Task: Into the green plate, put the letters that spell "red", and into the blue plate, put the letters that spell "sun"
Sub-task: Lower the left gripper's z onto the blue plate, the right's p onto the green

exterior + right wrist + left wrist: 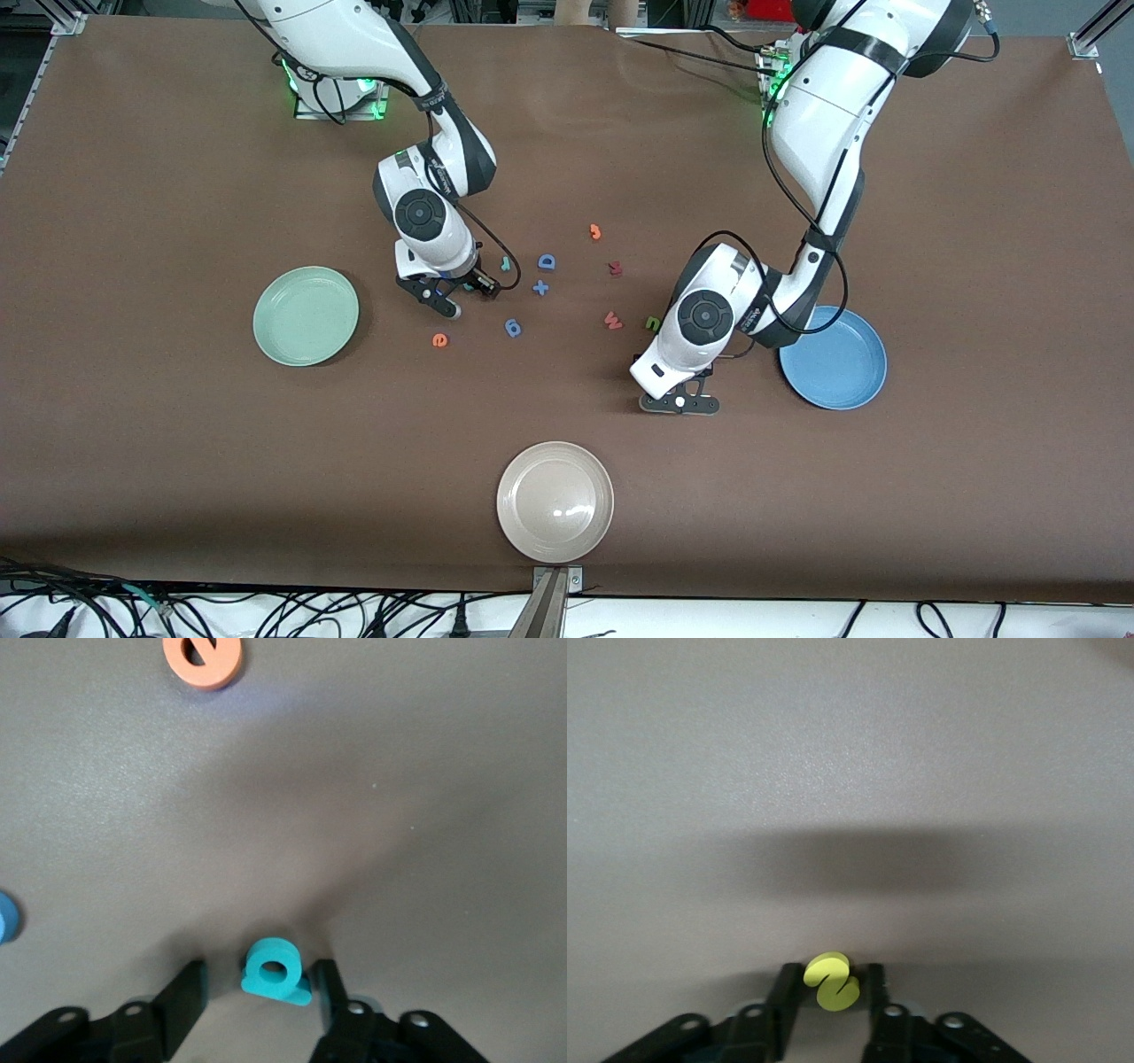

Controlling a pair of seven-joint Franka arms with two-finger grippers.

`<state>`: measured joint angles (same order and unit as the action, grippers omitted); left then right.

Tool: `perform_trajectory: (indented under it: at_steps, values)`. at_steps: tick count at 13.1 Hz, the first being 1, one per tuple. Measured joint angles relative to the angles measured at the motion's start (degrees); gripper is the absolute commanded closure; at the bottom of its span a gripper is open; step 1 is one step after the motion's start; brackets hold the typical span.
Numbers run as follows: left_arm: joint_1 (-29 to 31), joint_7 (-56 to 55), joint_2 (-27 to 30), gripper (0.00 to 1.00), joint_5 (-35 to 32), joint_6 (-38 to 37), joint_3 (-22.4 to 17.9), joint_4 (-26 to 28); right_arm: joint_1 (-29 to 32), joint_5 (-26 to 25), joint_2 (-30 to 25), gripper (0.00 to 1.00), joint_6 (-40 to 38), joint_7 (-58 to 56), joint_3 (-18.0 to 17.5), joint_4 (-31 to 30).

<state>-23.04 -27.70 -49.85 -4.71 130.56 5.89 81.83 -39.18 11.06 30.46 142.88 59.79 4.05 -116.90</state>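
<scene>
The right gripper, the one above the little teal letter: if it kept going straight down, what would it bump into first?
Probably the teal d, lying between the right gripper's open fingers; under it, only the brown table.

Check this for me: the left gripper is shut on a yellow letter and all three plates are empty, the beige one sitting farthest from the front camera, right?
Not quite. The beige plate lies nearest the front camera, as the front view shows. All three plates are empty, but the left gripper is still closing on the yellow letter.

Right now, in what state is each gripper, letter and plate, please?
left gripper: still closing on yellow "s"
right gripper: jaws astride teal "d", not yet gripping
orange "e": lying on table
green plate: empty
blue plate: empty
beige plate: empty
</scene>
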Motion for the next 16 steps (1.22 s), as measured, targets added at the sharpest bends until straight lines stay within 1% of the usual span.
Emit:
perform_trajectory:
  at_steps: [2, 3, 4, 6, 8, 11, 13, 16]
  values:
    - [0.0, 0.0, 0.03, 1.0, 0.0, -0.03, 0.0, 0.0, 0.0, 0.0, -0.27, 0.89, -0.47, 0.0, 0.18, -0.04]
    - [0.01, 0.0, 0.07, 1.0, 0.0, -0.11, 0.0, -0.01, -0.01, 0.0, -0.36, 0.97, -0.45, 0.0, 0.16, -0.03]
    - [0.06, 0.0, 0.25, 1.0, 0.0, -0.72, -0.03, -0.06, -0.01, 0.0, -0.54, 1.0, -0.56, 0.0, 0.18, -0.06]
    - [0.57, 0.04, 1.84, 1.0, -0.01, -4.77, -0.23, -0.79, -0.03, 0.0, -0.51, 1.0, -0.49, 0.0, 0.18, -0.06]
    - [2.33, 1.79, 5.58, 1.0, -0.01, -10.31, -0.51, -1.41, -0.03, 0.0, -0.51, 1.0, -0.49, 0.0, 0.18, -0.06]
    - [7.13, 10.54, 11.03, 0.98, -0.02, -19.16, -0.66, -1.33, -0.04, -0.01, -0.68, 1.0, -0.95, -0.01, 0.37, 0.04]
    - [10.38, 17.2, 12.56, 0.98, -0.16, -22.77, -0.72, -0.97, -0.06, -0.02, -2.02, 1.0, -4.78, -0.52, 1.77, 0.92]
    - [14.75, 24.37, 12.78, 0.98, -0.27, -25.49, -0.82, 0.14, 0.01, -0.03, -7.13, 1.0, -14.72, -5.99, 6.35, 2.28]
